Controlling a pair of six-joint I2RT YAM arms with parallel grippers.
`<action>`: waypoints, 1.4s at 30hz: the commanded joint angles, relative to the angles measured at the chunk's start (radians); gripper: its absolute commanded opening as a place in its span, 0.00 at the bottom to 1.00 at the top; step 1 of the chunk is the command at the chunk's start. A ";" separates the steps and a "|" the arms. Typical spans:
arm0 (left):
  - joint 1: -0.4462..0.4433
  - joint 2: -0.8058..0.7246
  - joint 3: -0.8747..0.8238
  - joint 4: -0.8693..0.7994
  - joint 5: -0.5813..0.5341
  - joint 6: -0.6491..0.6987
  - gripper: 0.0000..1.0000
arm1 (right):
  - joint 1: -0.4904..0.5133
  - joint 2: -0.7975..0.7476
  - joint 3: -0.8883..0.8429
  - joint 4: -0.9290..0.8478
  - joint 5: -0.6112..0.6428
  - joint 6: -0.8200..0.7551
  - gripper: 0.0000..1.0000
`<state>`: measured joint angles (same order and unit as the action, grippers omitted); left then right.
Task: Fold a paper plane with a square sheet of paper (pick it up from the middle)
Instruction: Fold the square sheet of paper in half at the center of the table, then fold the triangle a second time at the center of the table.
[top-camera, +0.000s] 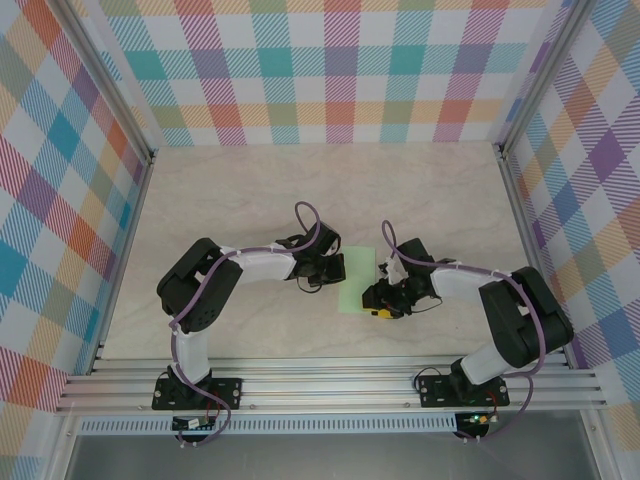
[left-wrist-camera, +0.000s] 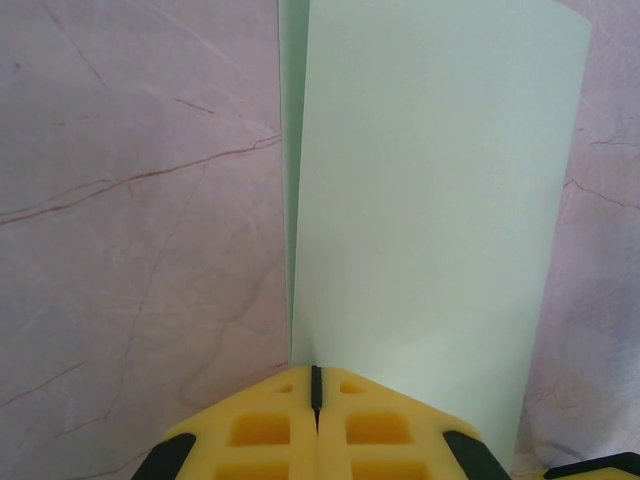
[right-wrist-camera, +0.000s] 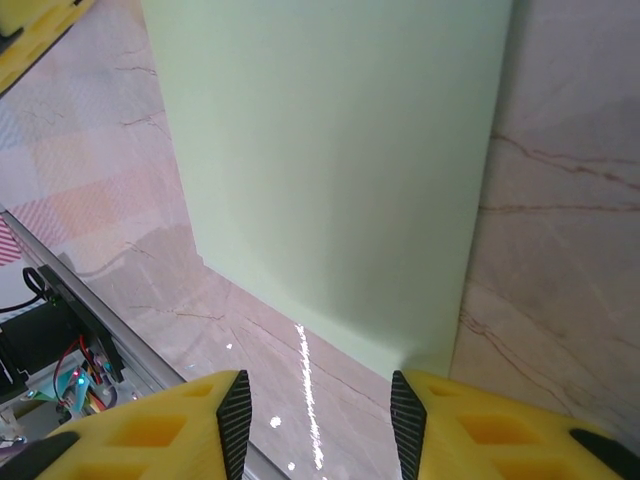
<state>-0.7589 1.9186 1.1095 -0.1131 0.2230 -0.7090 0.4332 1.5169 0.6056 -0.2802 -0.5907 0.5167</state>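
Observation:
The square sheet of paper (top-camera: 357, 282) is pale mint green and lies doubled over into a narrow rectangle on the table between my two grippers. My left gripper (top-camera: 328, 270) is at its left edge. In the left wrist view the yellow jaws (left-wrist-camera: 316, 385) are shut on the near end of the sheet (left-wrist-camera: 430, 200), right at the doubled edge, and two layers show there. My right gripper (top-camera: 383, 300) stands at the sheet's near right corner. It is open (right-wrist-camera: 320, 425) with only bare table between its fingers, and a corner of the sheet (right-wrist-camera: 330, 150) ends just ahead of the right finger (right-wrist-camera: 408, 420).
The marble-patterned table (top-camera: 300, 190) stretches beyond the paper to checked walls at the back and sides. An aluminium rail (top-camera: 330, 385) carrying both arm bases runs along the near edge, and a circuit board (right-wrist-camera: 60, 350) sits by it.

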 joint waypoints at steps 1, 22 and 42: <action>-0.017 -0.002 -0.032 -0.080 -0.001 0.020 0.00 | 0.006 -0.036 0.002 -0.054 0.056 0.008 0.44; -0.016 -0.334 -0.155 -0.127 -0.105 -0.054 0.46 | 0.004 -0.124 0.202 -0.239 0.306 0.111 0.93; -0.004 -0.396 -0.363 0.268 -0.115 -0.257 0.85 | 0.000 -0.107 0.233 -0.143 0.222 0.123 0.98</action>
<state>-0.7670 1.4807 0.7513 0.0586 0.0795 -0.9104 0.4332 1.3956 0.8501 -0.4423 -0.2993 0.6201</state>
